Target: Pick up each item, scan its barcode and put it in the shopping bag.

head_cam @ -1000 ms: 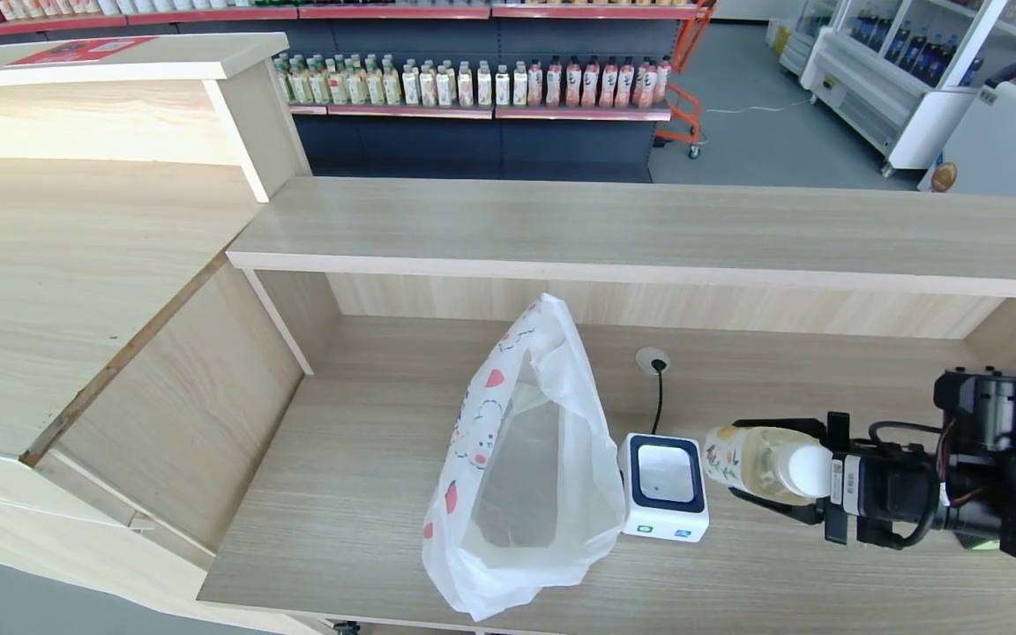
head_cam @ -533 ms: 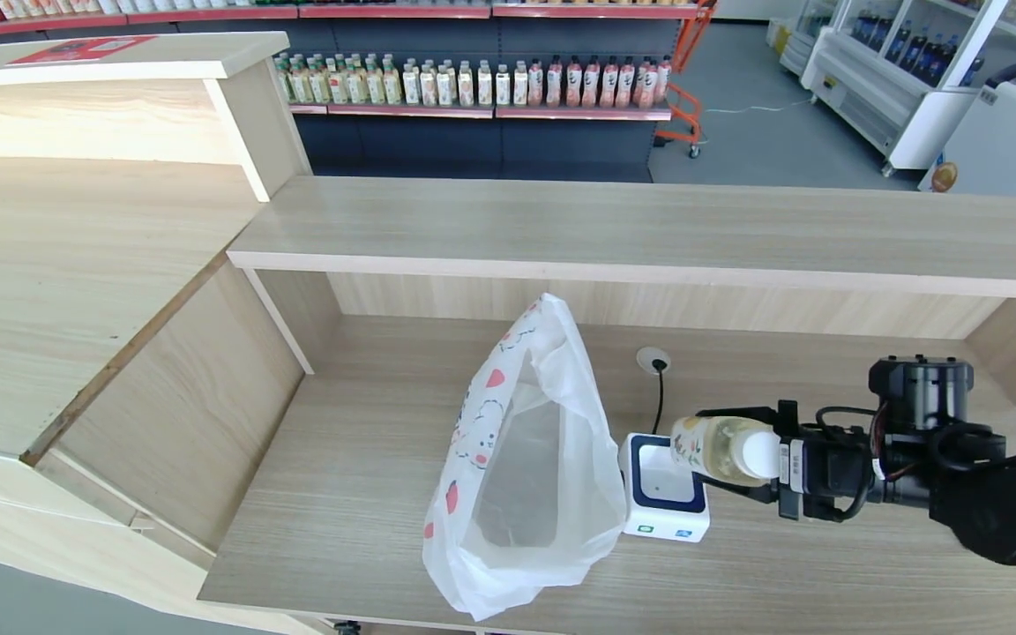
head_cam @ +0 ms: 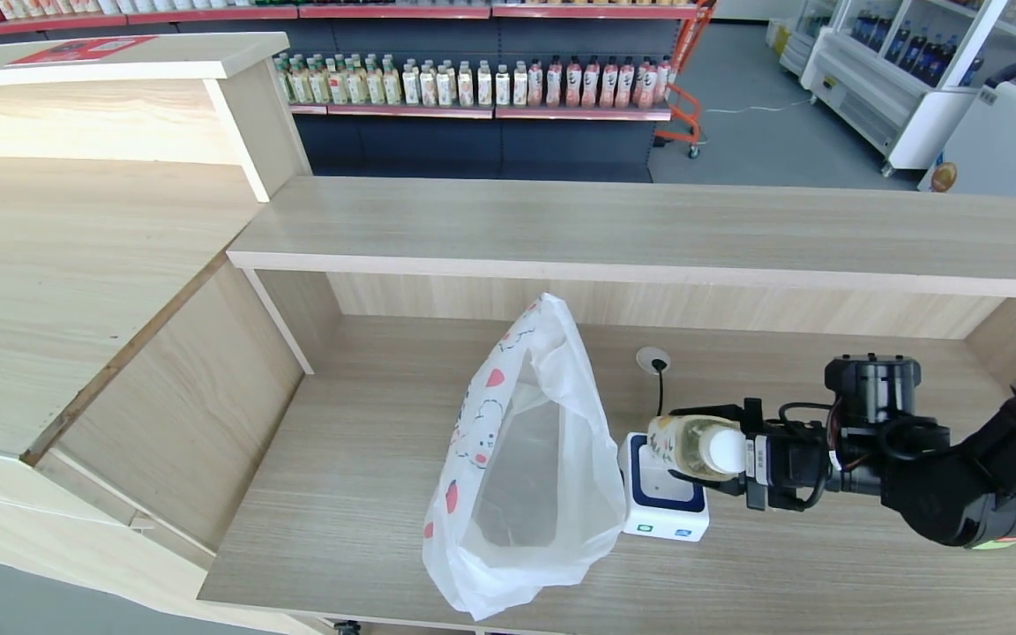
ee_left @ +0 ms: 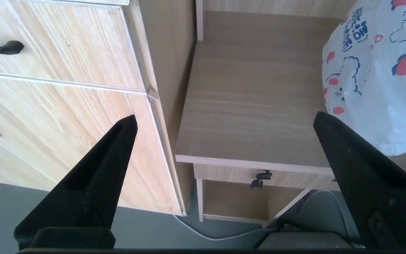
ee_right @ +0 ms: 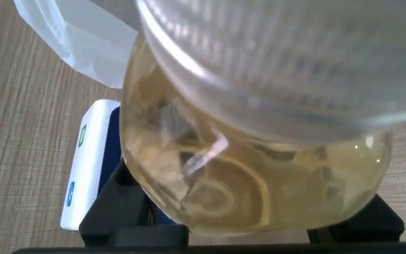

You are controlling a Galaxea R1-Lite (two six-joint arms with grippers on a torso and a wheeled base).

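Light: bright, even, from overhead store fittings; soft shade lay under the upper counter ledge (head_cam: 649, 273); faint shadows fell beneath the shopping bag (head_cam: 526, 459) and scanner (head_cam: 662, 520). Distortion: straight edges in the head view bowed toward the frame borders. Focus: bottle cap (ee_right: 280, 63) sat blurred against the right wrist lens; pale glints showed in the bottle (ee_right: 245, 176); left gripper (ee_left: 225, 118) fingers (ee_left: 90, 190) read near-black against lit wood.

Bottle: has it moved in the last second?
Yes. The bottle, held in the right gripper, has travelled leftward, from beside the scanner to above it, nearer the bag.
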